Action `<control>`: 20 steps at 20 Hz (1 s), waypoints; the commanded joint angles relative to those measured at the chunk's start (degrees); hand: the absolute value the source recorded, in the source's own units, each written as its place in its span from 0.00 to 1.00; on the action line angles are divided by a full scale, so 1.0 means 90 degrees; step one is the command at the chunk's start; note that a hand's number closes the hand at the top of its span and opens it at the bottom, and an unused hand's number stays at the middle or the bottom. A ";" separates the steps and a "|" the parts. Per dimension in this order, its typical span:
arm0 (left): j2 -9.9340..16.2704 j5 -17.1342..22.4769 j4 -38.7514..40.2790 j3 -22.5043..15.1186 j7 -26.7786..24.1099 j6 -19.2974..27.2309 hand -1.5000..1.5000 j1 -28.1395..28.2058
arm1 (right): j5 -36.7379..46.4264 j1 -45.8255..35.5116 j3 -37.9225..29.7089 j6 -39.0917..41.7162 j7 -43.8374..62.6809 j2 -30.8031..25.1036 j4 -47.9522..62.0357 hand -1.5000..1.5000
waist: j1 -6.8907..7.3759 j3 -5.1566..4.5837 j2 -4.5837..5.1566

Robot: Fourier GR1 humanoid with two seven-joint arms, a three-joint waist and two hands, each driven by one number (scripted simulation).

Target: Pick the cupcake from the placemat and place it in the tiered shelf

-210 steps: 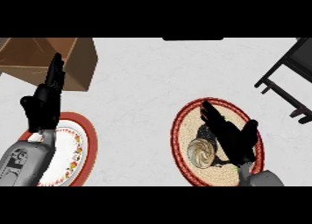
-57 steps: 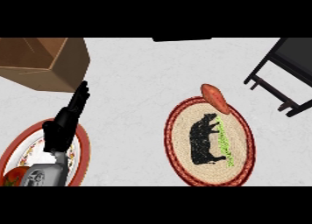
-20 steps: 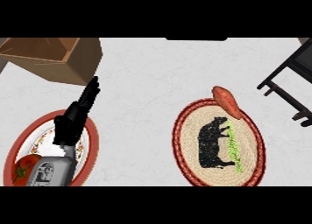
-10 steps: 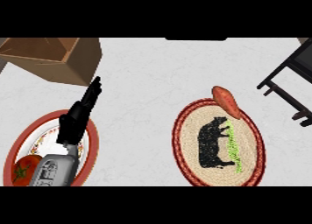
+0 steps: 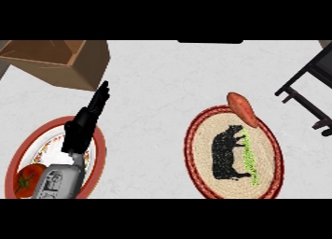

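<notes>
Tomato (image 5: 30, 179) on plate (image 5: 31, 140); left robot hand (image 5: 86, 123) straight-fingered above, holding nothing.

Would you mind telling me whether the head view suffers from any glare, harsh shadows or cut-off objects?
Head view: even light, no glare; only faint shadow beside the cardboard box; the tiered shelf and plate are cropped at the edges; the left robot hand shows sharp.

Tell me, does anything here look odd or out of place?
Yes: an orange-red sweet potato lies half across the woven placemat's upper rim, and no cupcake shows on it. Only the left hand is visible.
</notes>
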 commanded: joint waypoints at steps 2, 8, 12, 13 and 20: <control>-0.0142 -0.0142 0.0118 -0.0133 -0.0215 0.0132 0.50 0.0130 | -0.0632 -0.0554 -0.0211 0.0485 -0.0212 0.0512 0.1056 1.00 | 0.0038 0.0007 0.0025; 0.0058 0.0061 0.0232 0.0127 -0.0152 -0.0057 0.50 -0.0168 | -0.0302 -0.1594 -0.0056 0.0825 -0.0525 0.0305 0.2346 1.00 | 0.0004 0.0003 0.0016; 0.0008 0.0026 -0.0161 -0.0036 -0.0153 -0.0081 0.50 0.0274 | 0.0099 -0.1924 0.0065 0.0486 -0.0895 0.0416 0.2964 1.00 | 0.0022 0.0004 0.0013; -0.0041 0.0044 0.0054 -0.0002 0.0151 -0.0063 0.50 -0.0122 | 0.0086 -0.1918 -0.0059 0.0824 -0.1238 0.0073 0.3335 1.00 | 0.0016 0.0007 0.0030; 0.0050 -0.0009 0.0123 0.0041 -0.0064 -0.0064 0.50 -0.0103 | 0.1151 -0.1955 0.0348 -0.1154 -0.0762 0.0204 0.3816 0.00 | 0.0061 0.0008 0.0052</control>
